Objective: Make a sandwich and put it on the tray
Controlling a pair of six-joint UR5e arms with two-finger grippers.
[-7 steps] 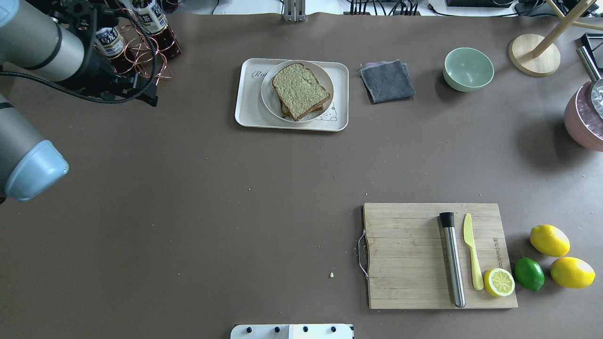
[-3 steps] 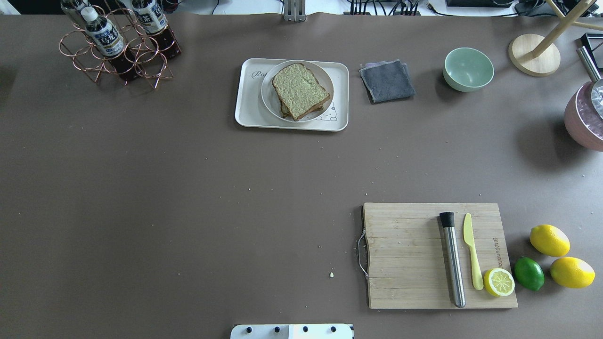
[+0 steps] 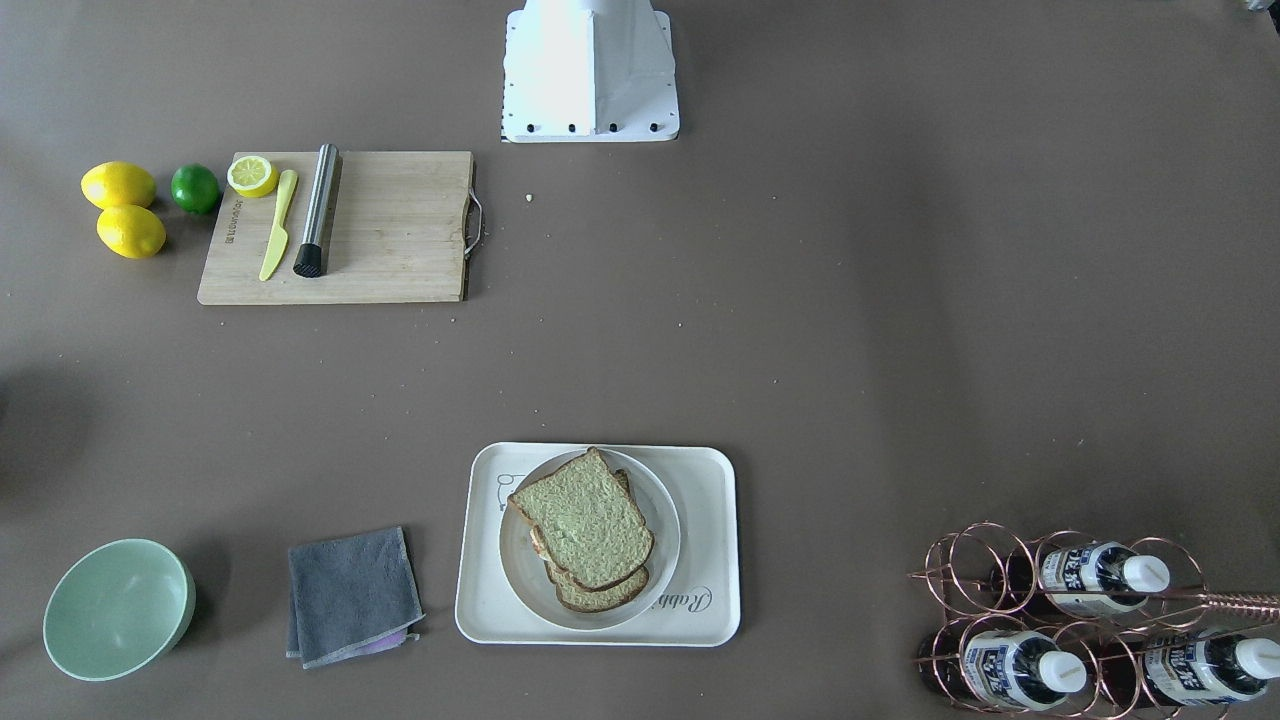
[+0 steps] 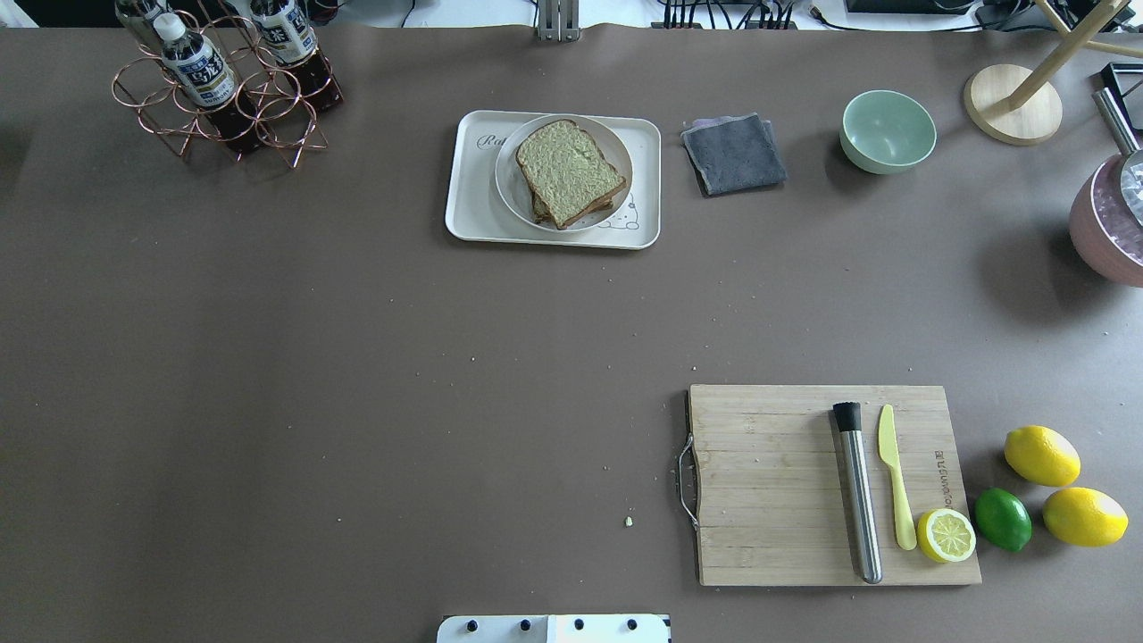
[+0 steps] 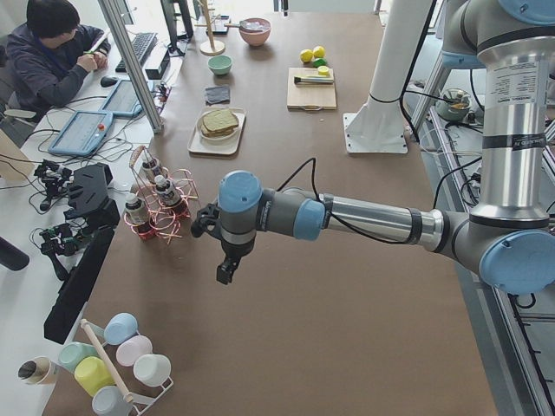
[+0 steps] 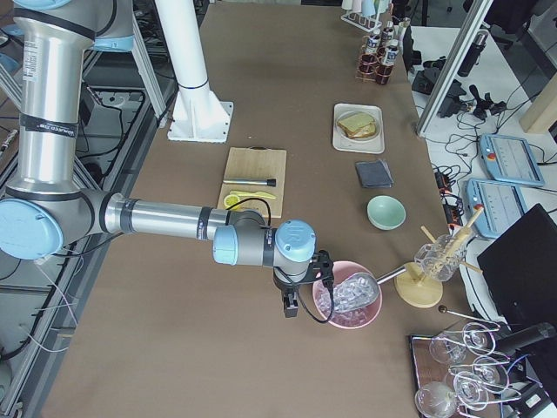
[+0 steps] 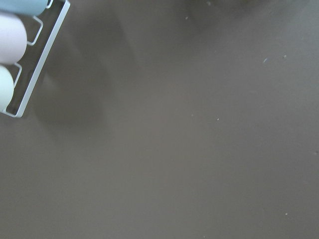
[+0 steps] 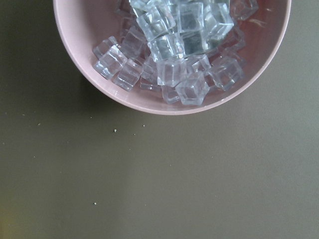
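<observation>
The sandwich (image 4: 569,171), two stacked slices of brown-crusted bread, lies on a round white plate (image 4: 511,196). The plate stands on the cream tray (image 4: 469,210) at the table's far middle. No egg shows between the slices. The sandwich (image 3: 582,520) and tray (image 3: 715,600) also show in the front-facing view. My left gripper (image 5: 224,273) hangs over bare table beyond the bottle rack, far from the tray. My right gripper (image 6: 291,305) hangs beside the pink ice bowl. Both show only in side views, so I cannot tell whether they are open or shut.
A copper rack of bottles (image 4: 219,85) stands far left. A grey cloth (image 4: 734,154) and green bowl (image 4: 887,131) lie right of the tray. A cutting board (image 4: 768,482) holds a muddler, a knife and a lemon half. A pink ice bowl (image 8: 169,59) is below the right wrist.
The left arm has drawn back out of the overhead view to the left, uncovering the bottle rack. The sandwich, plate and tray have not moved.
</observation>
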